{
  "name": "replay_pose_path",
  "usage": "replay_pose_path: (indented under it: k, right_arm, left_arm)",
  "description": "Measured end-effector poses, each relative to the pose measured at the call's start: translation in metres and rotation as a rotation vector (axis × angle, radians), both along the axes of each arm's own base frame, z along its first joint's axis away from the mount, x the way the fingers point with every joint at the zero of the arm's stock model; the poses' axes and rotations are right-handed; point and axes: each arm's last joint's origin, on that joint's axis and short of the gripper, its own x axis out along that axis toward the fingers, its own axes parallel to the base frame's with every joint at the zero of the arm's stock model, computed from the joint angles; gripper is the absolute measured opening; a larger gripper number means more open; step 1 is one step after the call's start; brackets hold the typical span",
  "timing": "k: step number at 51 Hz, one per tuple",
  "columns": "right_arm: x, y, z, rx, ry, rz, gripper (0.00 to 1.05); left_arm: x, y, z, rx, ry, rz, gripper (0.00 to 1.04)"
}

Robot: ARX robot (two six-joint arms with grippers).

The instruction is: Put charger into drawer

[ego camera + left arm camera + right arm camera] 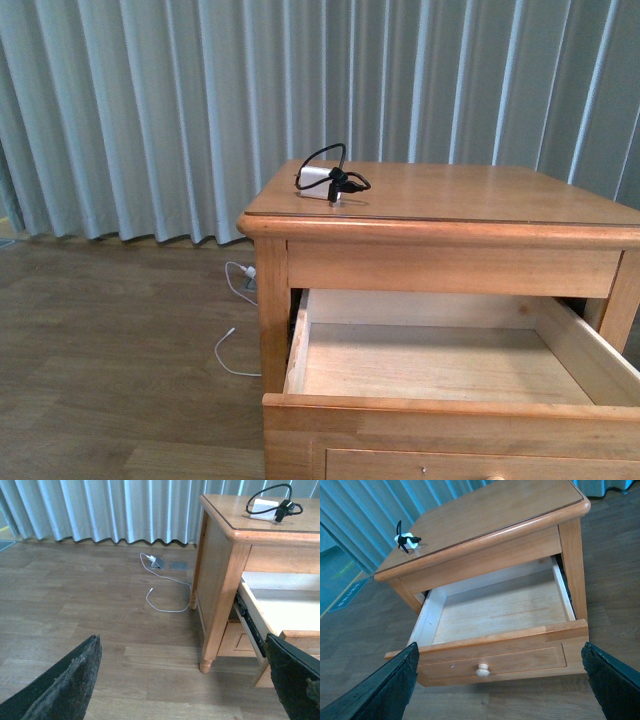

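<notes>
While the wooden counter [480, 195] stands on a plank floor [100, 350] before pale pleated curtains [150, 100], its drawer [440, 365] is pulled open. The charger [322, 182] lies on the counter's top, near its left edge. The left claw [181, 650] and the right claw [500, 652] are both spread wide, gripping nothing.

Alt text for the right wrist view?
An open wooden drawer, pulled out of a nightstand, shows a bare pale interior and a round knob on its front. The charger, white with a black cable, sits on the nightstand top near a corner. The right gripper is open, its dark fingers framing the view.
</notes>
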Motion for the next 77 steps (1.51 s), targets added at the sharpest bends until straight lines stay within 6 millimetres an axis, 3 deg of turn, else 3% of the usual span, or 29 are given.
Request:
replay_pose_path:
  k: [18,27,36,53,64,77]
  right_arm:
    - [0.000,0.000,0.000,0.000,0.000,0.000,0.97]
    - [0.000,0.000,0.000,0.000,0.000,0.000,0.97]
    - [0.000,0.000,0.000,0.000,0.000,0.000,0.97]
    - [0.000,0.000,0.000,0.000,0.000,0.000,0.97]
    - [0.000,0.000,0.000,0.000,0.000,0.000,0.97]
    - [0.000,0.000,0.000,0.000,0.000,0.000,0.97]
  left_arm:
    - [0.081,-0.039,0.045,0.006,0.004,-0.121,0.99]
    - [0.142,-0.076,0.059,0.018,0.017,-0.173,0.99]
    - [0.189,-0.107,0.068,0.022,0.004,-0.180,0.99]
    - [0.268,-0.147,0.059,0.005,0.044,-0.105,0.99]
    - [0.304,-0.169,0.054,-0.001,0.064,-0.101,0.99]
    - [0.331,-0.202,0.045,-0.006,0.076,-0.120,0.99]
